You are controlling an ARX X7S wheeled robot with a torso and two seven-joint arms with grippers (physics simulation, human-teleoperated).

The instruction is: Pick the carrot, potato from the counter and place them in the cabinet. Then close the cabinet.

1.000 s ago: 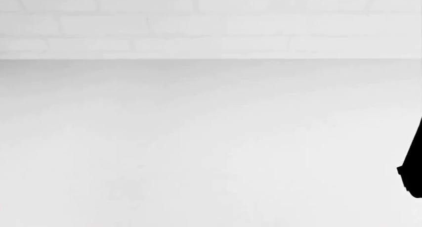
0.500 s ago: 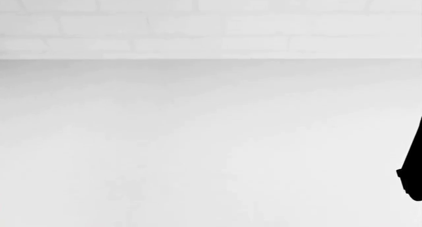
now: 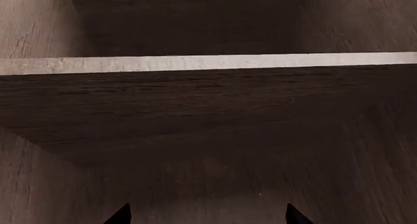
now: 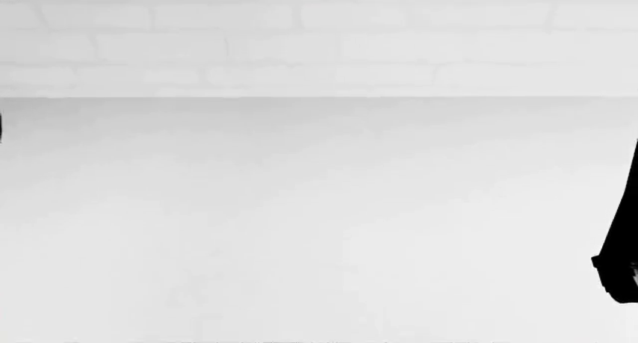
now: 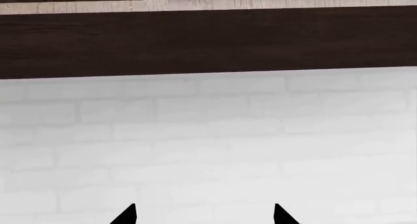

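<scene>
The robot's body shows only as flat black shapes: pointed fingertips (image 3: 120, 215) in each wrist view (unmarked) and a curved right arm (image 4: 622, 268).

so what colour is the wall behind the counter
White brick wall, plain like the counter below it; the head view shows it best.

The head view has tilted, the wall's (image 4: 319, 36) foot sitting lower, and a dark sliver (image 4: 1, 126) now shows at its left edge.

The head view looks down over the counter (image 4: 319, 223); the left wrist view peers close into the cabinet (image 3: 208, 116).
</scene>
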